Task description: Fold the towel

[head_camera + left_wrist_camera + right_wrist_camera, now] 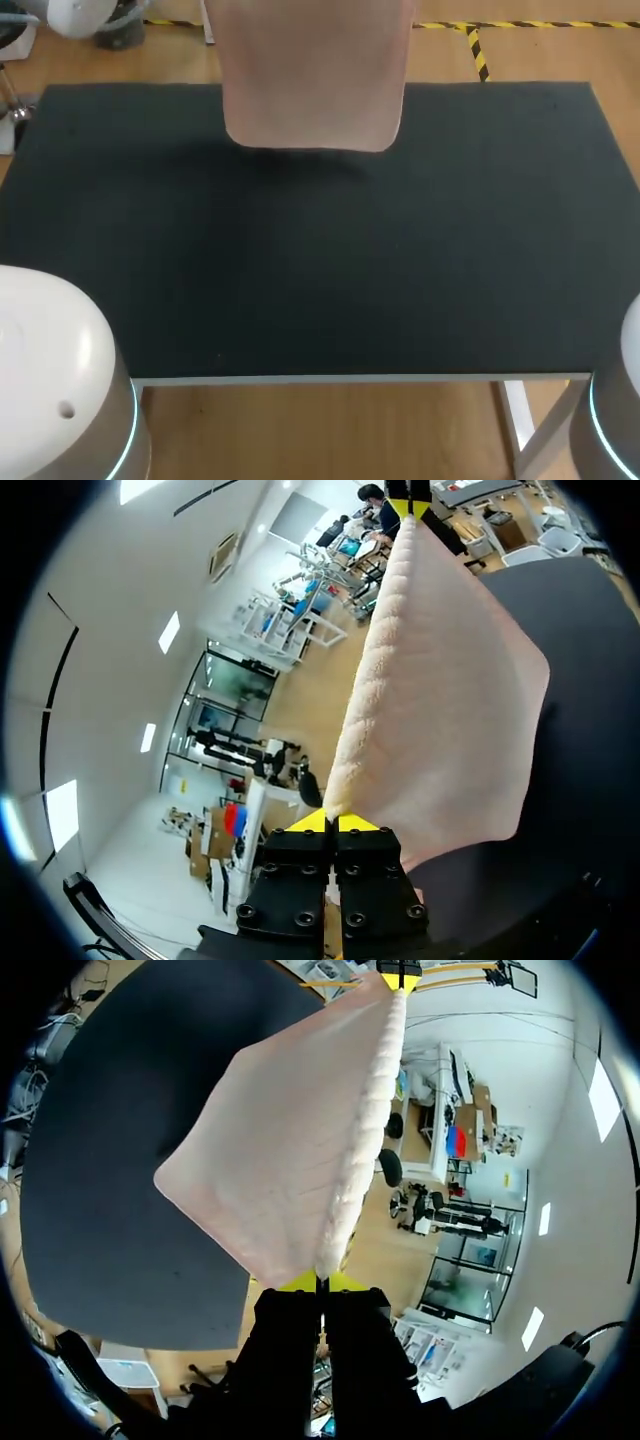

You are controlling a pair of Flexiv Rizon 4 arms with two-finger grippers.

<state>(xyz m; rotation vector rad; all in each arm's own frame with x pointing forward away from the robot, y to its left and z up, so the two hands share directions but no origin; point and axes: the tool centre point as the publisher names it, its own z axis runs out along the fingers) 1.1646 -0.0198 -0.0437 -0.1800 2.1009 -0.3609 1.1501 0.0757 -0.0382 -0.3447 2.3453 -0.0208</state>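
tabletop (330,270): matte black, flat, rectangular.
left gripper (333,823): yellow tips pinched tight on one upper corner of the towel.
right gripper (320,1282): tips closed likewise on the opposite upper corner.
towel (312,80): pale pink, plush; top hem stretched between both grippers, hanging over the tabletop's far part, lower corners rounded.

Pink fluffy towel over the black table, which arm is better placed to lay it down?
Neither alone, likely: left gripper and right gripper each pinch one top corner of the pink fluffy towel, hanging above the black table, so both should lower together.
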